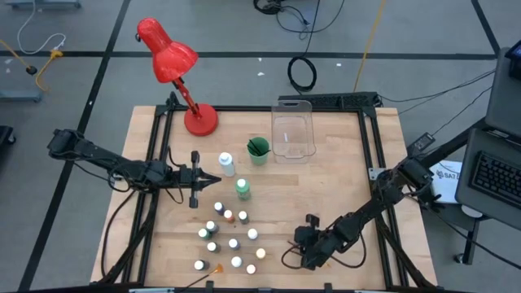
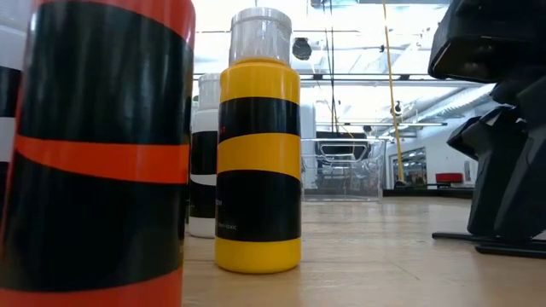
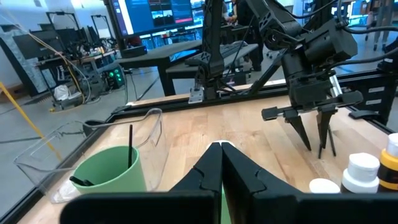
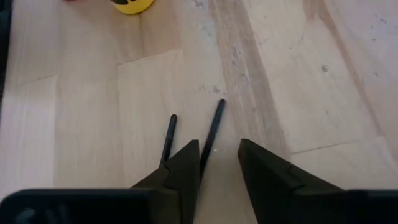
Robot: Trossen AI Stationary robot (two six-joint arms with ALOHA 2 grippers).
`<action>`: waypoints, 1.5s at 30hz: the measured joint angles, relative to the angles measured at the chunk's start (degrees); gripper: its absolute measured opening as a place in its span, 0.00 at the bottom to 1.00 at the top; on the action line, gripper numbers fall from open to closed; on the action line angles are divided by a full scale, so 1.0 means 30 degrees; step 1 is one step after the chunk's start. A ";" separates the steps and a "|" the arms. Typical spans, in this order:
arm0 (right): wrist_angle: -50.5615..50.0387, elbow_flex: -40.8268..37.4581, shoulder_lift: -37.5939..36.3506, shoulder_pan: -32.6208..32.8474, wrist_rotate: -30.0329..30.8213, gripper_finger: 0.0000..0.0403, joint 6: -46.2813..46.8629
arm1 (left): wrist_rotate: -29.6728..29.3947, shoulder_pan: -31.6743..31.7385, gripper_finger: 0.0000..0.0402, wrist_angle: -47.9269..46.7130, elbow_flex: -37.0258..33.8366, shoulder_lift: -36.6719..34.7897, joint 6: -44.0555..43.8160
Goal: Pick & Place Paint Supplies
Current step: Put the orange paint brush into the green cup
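High view: we see the left gripper (image 1: pixel 213 180) out over the table (image 1: pixel 342 175), its jaws pressed together and empty, with a white bottle (image 1: pixel 226 164) just beside the tips and a green-banded bottle (image 1: pixel 242 189) a little past them. The small bottles (image 1: pixel 232 236) stand clustered nearer the table's front edge, apart from both grippers. The right gripper (image 1: pixel 308 244) is low at the front edge, to the cluster's side. A green cup (image 1: pixel 258 150) and a clear bin (image 1: pixel 294 130) sit beyond the left jaws; a red lamp (image 1: pixel 175 69) stands at the far corner.

Low view: we see a yellow bottle (image 2: pixel 258 145) close up, an orange one (image 2: pixel 98 145) nearer still, and the right arm as a dark shape at the side.

Left wrist view: the left jaws meet with nothing between them. The cup (image 3: pixel 109 174), holding a brush (image 3: pixel 130 146), lies ahead to one side, and the right gripper (image 3: pixel 315 134) points down at the table beyond.

Right wrist view: the right jaws (image 4: pixel 219 165) are partly spread just above the wood. One brush (image 4: pixel 211 138) runs into the gap between them, lying flat; a second brush (image 4: pixel 168 138) lies just outside one jaw. We cannot tell if either is touched.
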 joint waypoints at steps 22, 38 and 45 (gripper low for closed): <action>-0.5609 -0.1512 -0.0129 -0.0964 -0.1175 0.01 0.1607 | -0.0001 0.0000 0.01 0.0030 0.0000 0.0000 -0.0091; -0.4452 0.0188 -0.3685 -0.1286 0.3093 0.00 -0.3710 | -0.0001 0.0000 0.01 0.0010 0.0007 0.0000 0.0038; -0.4242 0.1358 -0.4661 -0.1320 0.3652 0.00 -0.6144 | 0.0010 0.0000 0.01 0.0026 0.0007 0.0004 0.0045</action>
